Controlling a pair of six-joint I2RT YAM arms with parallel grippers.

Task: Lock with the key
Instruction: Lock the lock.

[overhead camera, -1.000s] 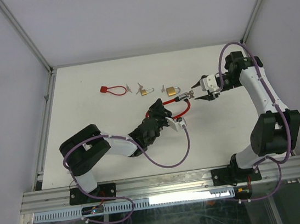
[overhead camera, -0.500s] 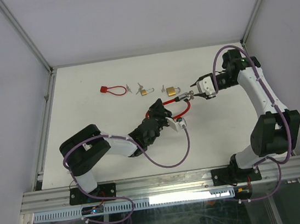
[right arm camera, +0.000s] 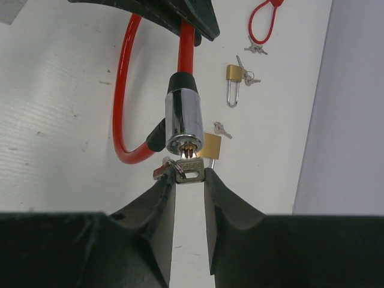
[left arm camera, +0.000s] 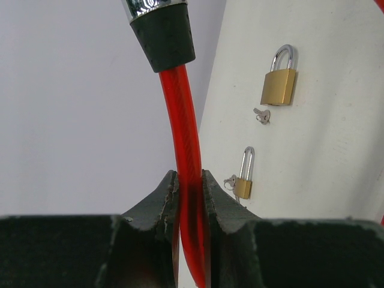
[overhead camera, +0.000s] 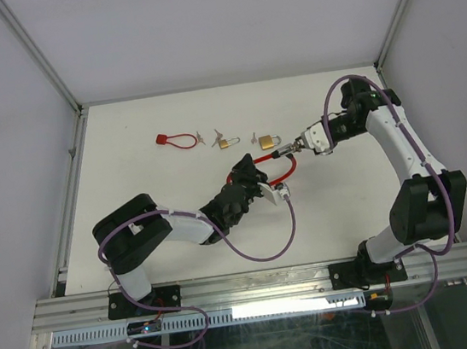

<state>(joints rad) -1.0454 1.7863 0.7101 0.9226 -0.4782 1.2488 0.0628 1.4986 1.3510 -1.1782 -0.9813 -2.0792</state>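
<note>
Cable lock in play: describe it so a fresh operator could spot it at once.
On the white table, look at its middle, just nearer than the brass padlocks. The left gripper clamps a red cable lock there, its chrome cylinder facing the right gripper, whose fingertips flank the key. Only it is held; the other red cable lies loose at far left.

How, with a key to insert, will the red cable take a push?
Probably springy, not floppy: the red cable holds a smooth arc. Its chrome end may swing when the key pushes, since the left gripper clamps only cable.
</note>
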